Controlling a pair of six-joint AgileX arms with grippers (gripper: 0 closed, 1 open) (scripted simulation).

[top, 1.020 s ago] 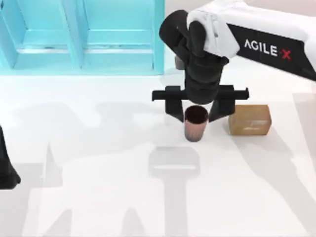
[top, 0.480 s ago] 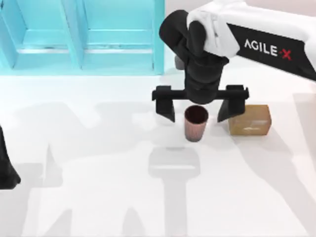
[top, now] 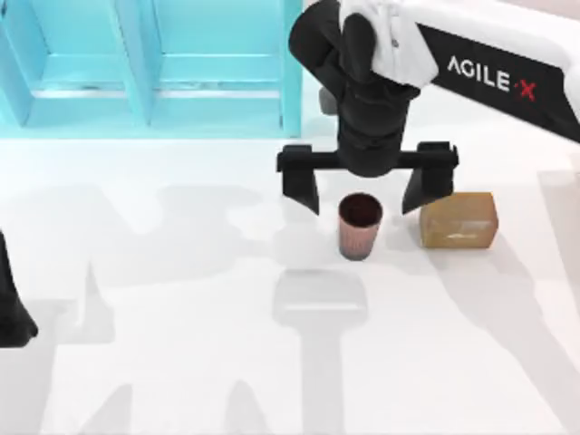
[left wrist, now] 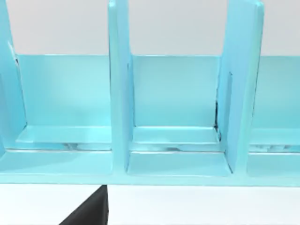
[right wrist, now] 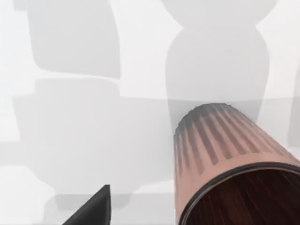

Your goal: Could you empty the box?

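Top view: my left arm is parked at the desk's near left edge; I cannot tell its gripper's state. Mid-desk, right of centre, the ribbed brown cup stands upright, mouth up. A tan block lies just beside it toward the right edge, apart from it. My right gripper hangs above the cup's far side, fingers spread wide, clear of both objects. At the far left edge stands the blue box, compartments open.

Right wrist view: cup, no contact.
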